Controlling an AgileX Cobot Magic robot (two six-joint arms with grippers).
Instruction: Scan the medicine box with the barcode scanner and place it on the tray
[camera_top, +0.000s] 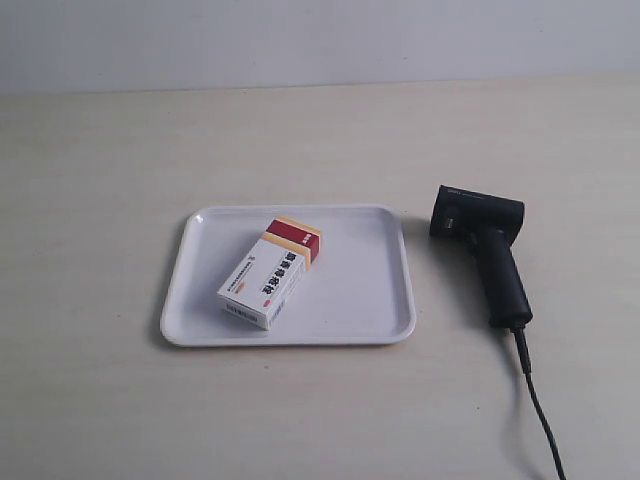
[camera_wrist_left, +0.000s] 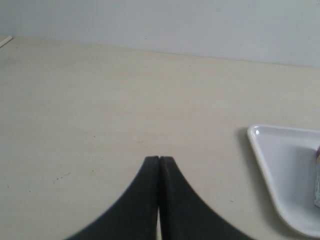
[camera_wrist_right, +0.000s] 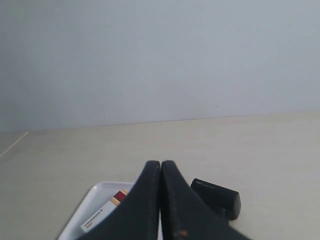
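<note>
The medicine box (camera_top: 270, 272), white with a dark red and tan band at its far end, lies flat and slanted on the white tray (camera_top: 360, 300). The black barcode scanner (camera_top: 487, 247) lies on the table beside the tray, its cable (camera_top: 538, 405) trailing toward the near edge. Neither arm shows in the exterior view. My left gripper (camera_wrist_left: 159, 159) is shut and empty over bare table, with the tray's corner (camera_wrist_left: 280, 165) off to one side. My right gripper (camera_wrist_right: 160, 163) is shut and empty; past it I see the box (camera_wrist_right: 102, 214), the tray (camera_wrist_right: 82, 210) and the scanner's head (camera_wrist_right: 217, 196).
The pale wooden table (camera_top: 120, 170) runs back to a plain grey wall (camera_top: 320, 40). Nothing else stands on it.
</note>
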